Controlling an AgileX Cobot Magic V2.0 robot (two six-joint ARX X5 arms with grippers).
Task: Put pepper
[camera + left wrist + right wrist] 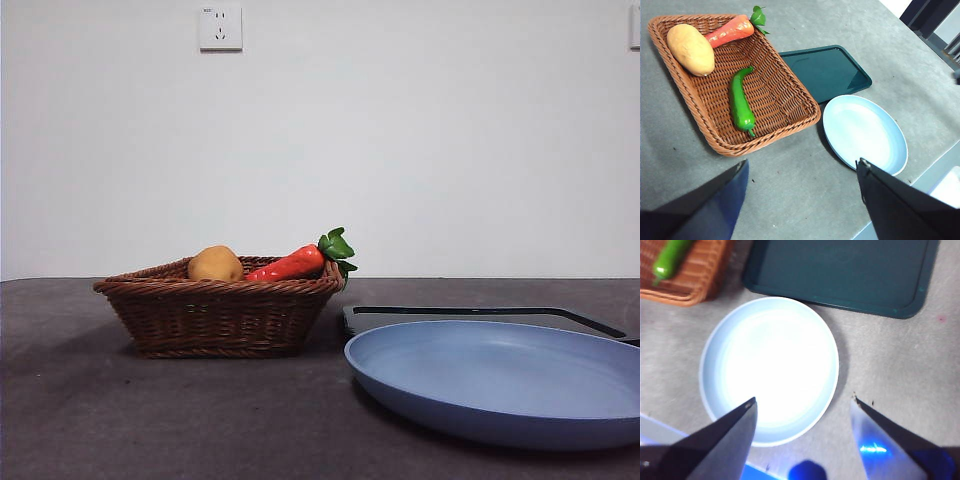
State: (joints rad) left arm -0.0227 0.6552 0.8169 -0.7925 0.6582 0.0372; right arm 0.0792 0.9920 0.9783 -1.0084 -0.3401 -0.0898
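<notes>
The pepper (740, 102) is a slim glossy green chili lying inside the brown wicker basket (795, 122); its stem end also shows in the right wrist view (669, 259). In the front view the basket (215, 315) hides it. My left gripper (802, 172) is open and empty, high above the table near the basket's side. My right gripper (802, 407) is open and empty, high above the light-blue plate (770, 365).
The basket also holds a potato (690, 49) and a red-orange carrot-like vegetable (729, 31) with a green top. A dark-green tray (827, 70) lies beside the basket, and the blue plate (862, 132) sits in front of it. The table edge is near the plate.
</notes>
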